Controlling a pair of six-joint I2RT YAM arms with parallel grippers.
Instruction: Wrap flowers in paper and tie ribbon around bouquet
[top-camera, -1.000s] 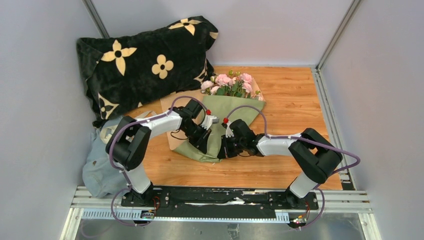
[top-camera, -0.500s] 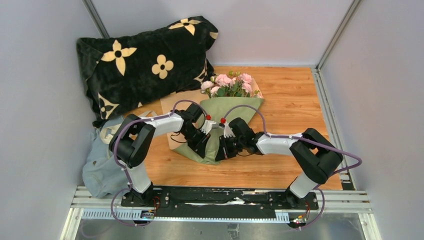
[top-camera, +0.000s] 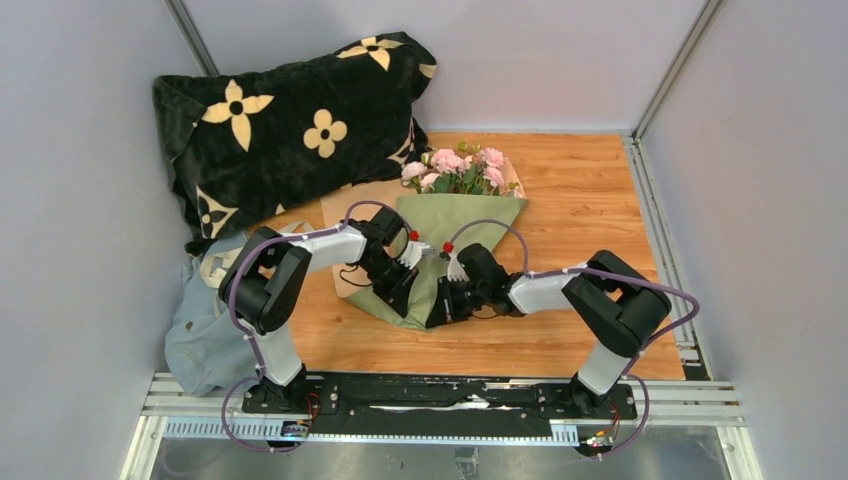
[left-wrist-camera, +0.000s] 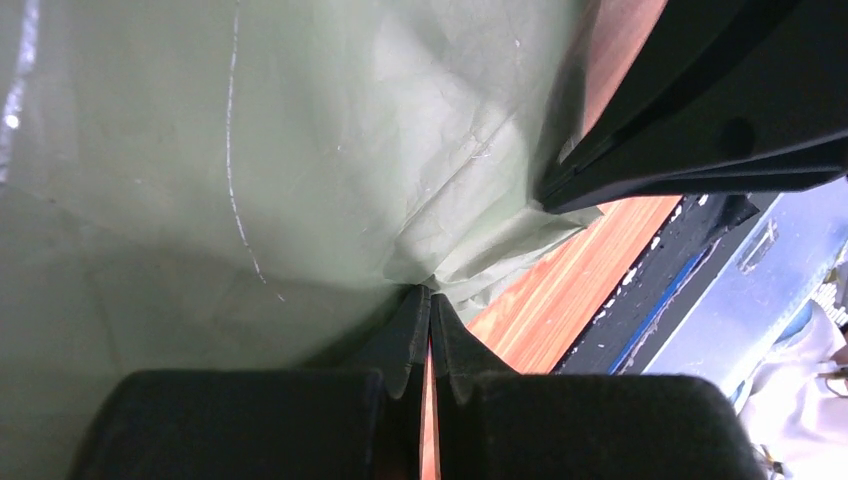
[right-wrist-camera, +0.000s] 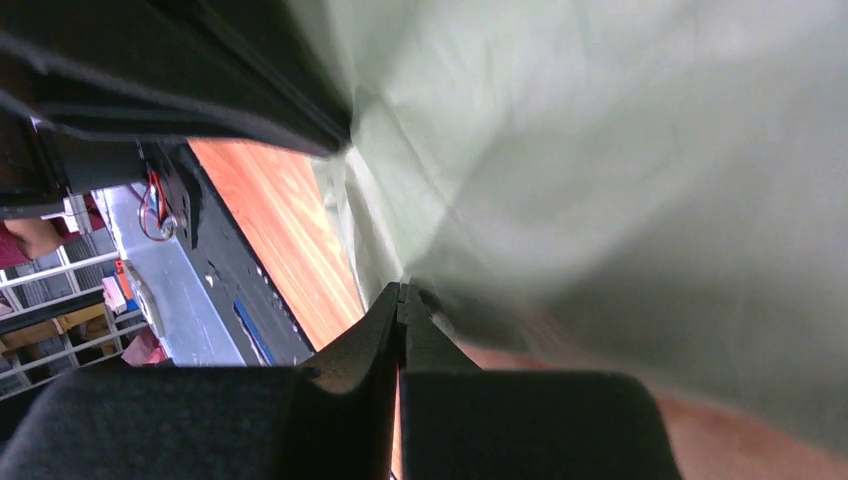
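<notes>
From above: shows a warm orange wood-grain desk (top-camera: 590, 200) boxed in by plain pale grey walls, with a metal rail (top-camera: 440, 395) along the near edge under both arm bases. Finds a plush black pillow (top-camera: 290, 120) with tan flower prints propped in the back left corner, and a crumpled blue-grey cloth (top-camera: 200, 330) slumped at the near left side. Puts the bouquet (top-camera: 440, 250) mid-desk, a long cone narrowing toward the arms: pink and cream flowers (top-camera: 455, 170) with green leaves at the wide far end, smooth olive-green paper (top-camera: 455, 215) folded over the stems, tan paper (top-camera: 345, 205) flat beneath and sticking out to the left. Sets the left gripper (top-camera: 403, 292) and right gripper (top-camera: 442, 312) close together at the cone's narrow near end, both down on the olive sheet. From the left wrist: fills with matte, lightly creased olive-green paper, its wrinkles drawn to a point right at the black fingertips; shows the jaws closed there, nipping that gathered fold, with a sliver of orange desk beyond and the other arm's black casing at upper right. From the right wrist: shows the same green sheet, blurred and draped across the view, its lower edge meeting the fingertips; shows the jaws pressed fully together, without telling whether any paper sits between them.
</notes>
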